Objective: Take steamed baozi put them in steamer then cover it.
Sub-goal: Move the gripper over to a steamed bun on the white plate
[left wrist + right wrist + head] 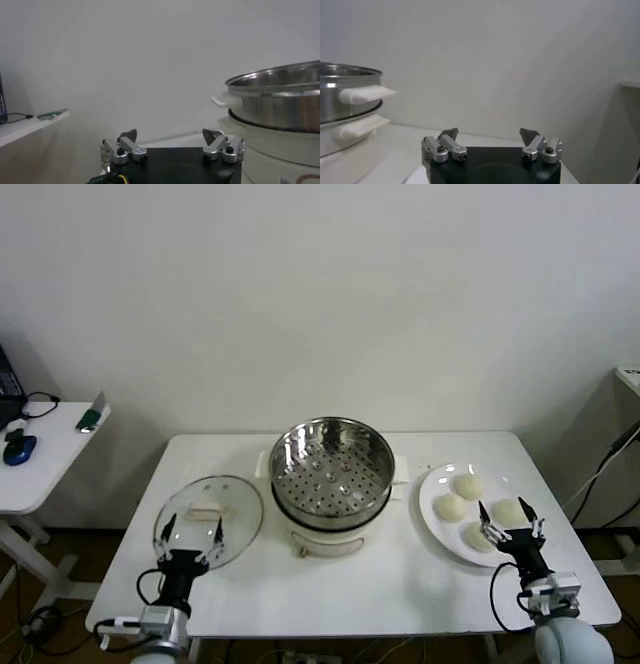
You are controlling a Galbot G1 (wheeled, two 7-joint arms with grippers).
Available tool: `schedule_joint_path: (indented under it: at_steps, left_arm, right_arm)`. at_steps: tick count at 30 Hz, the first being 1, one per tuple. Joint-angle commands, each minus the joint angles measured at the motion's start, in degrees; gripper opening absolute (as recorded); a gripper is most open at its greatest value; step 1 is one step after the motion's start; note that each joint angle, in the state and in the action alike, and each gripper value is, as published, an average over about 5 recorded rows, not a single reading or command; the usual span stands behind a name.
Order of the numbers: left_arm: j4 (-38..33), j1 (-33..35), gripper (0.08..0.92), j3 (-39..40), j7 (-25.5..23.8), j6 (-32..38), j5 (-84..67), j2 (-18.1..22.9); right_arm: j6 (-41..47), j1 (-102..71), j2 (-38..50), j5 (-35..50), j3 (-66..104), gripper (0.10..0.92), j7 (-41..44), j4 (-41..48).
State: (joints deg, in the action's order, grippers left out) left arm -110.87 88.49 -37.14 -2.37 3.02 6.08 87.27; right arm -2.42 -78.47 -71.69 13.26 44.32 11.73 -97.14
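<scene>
Left gripper (191, 527) over cover (208, 514), right gripper (511, 519) over baozi (478, 536) (both spread wide, empty); steamer (331, 469) between.

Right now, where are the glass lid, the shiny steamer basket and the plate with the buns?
glass lid (232, 502): head view, on the clear glass right of its white handle.
steamer basket (330, 474): head view, on its perforated floor.
plate (430, 514): head view, on its bare white rim, left of the buns.
</scene>
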Motion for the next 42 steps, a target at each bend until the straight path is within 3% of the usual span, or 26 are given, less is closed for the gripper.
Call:
schedule_joint_path:
  at_steps: [1, 7, 11, 17, 24, 30, 42]
  left_arm:
    - [0.0, -0.15, 0.823, 0.27, 0.73, 0.25, 0.56, -0.1]
    - [0.36, 0.63, 0.823, 0.97, 0.27, 0.41, 0.83, -0.26]
    - [1.14, 0.58, 0.823, 1.28, 0.44, 0.85, 0.75, -0.02]
    - [2.11, -0.12, 0.823, 1.32, 0.83, 0.78, 0.67, -0.39]
    - [2.37, -0.32, 0.823, 1.18, 0.98, -0.78, 0.71, -0.75]
    - [3.06, -1.1, 0.823, 1.16, 1.42, -1.36, 0.55, -1.31]
    - [4.96, -2.15, 0.823, 1.0, 1.82, -1.48, 0.26, -2.16]
  right_arm:
    - [4.22, 3.51, 5.99, -1.64, -0.36, 0.823, 3.09, 1.5]
    - [8.51, 10.82, 21.82, -4.33, -5.37, 0.823, 17.59, 9.33]
    - [8.97, 19.31, 32.76, -7.66, -12.83, 0.823, 33.07, 17.46]
    - [6.17, 39.23, 38.87, -17.88, -30.57, 0.823, 45.97, 30.48]
    - [-0.45, 62.85, 38.47, -25.97, -53.06, 0.823, 51.71, 41.88]
    - [-3.91, 78.5, 31.68, -29.6, -69.04, 0.823, 53.76, 51.57]
    - [-5.72, 81.18, 19.02, -36.25, -72.79, 0.823, 51.9, 64.04]
